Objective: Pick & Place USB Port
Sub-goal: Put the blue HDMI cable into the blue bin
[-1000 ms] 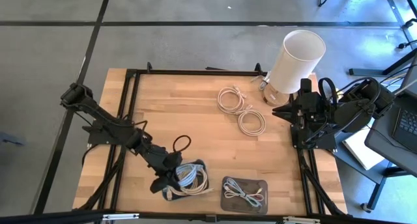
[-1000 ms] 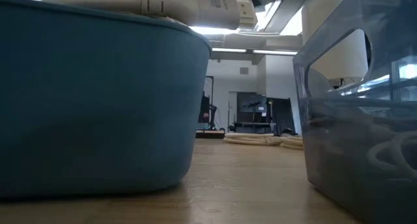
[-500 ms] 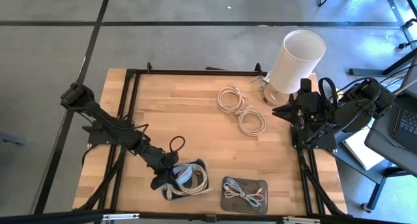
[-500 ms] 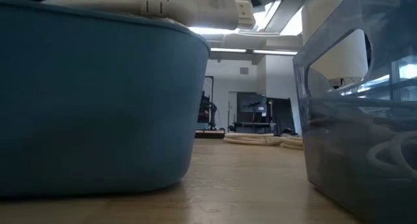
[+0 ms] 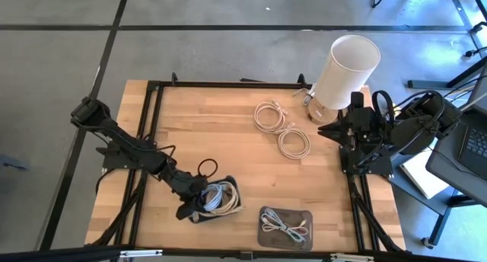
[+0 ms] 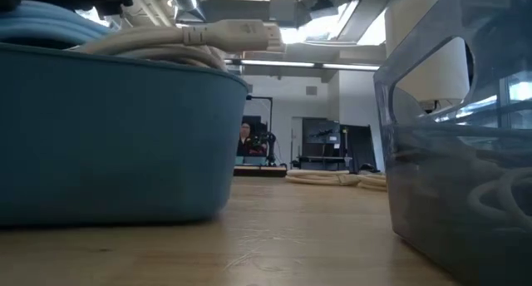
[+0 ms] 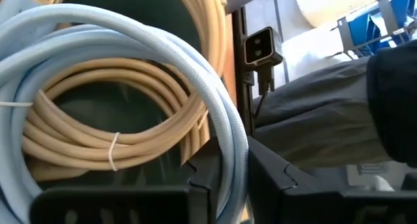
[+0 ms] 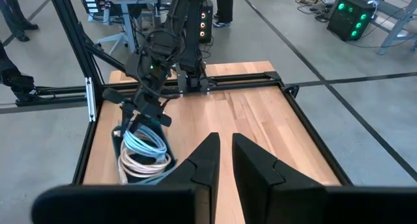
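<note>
The left arm stretches diagonally across the table, its left gripper (image 5: 199, 203) dipped into the blue bin (image 5: 230, 193) at the near edge — fingers narrowly parted around a pale blue cable (image 7: 215, 107) coiled with the beige cable (image 7: 85, 129). The right gripper (image 5: 332, 130) waits by the white cylinder (image 5: 344, 71), fingers nearly closed, empty.
</note>
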Controlling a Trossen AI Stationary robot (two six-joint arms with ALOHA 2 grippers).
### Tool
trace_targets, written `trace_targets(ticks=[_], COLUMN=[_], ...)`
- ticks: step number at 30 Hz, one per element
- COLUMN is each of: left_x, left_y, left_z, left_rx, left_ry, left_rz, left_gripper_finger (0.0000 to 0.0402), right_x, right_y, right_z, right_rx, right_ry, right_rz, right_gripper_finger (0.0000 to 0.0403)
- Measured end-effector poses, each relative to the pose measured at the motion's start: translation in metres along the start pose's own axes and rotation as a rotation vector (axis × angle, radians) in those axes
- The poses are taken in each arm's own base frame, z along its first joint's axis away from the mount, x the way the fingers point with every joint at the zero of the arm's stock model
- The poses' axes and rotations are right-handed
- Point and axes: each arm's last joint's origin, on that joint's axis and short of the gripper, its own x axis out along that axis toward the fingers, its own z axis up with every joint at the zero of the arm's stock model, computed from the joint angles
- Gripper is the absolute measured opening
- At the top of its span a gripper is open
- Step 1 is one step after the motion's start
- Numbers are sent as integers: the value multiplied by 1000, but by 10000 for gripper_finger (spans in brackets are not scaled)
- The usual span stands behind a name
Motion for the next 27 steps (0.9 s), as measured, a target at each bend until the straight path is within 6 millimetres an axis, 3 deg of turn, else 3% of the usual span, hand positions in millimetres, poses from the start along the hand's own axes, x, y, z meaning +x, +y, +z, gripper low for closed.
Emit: trace_targets(ticks=[14, 21, 27], left_x=[0, -16, -28], left_y=[-5, -36, -56], left_z=[5, 31, 51], left_rx=[-104, -98, 21], left_ry=[-26, -151, -107], left_rz=[-58, -222, -106], left_gripper_finger=[159, 189, 185], right_x=[0, 0, 0], right_y=[1, 1, 1], right_z=[1, 1, 1], right_rx=[8, 8, 7], right_ry=[-10, -10, -10], right_rz=[4, 4, 4], right_gripper_finger=[45, 45, 45])
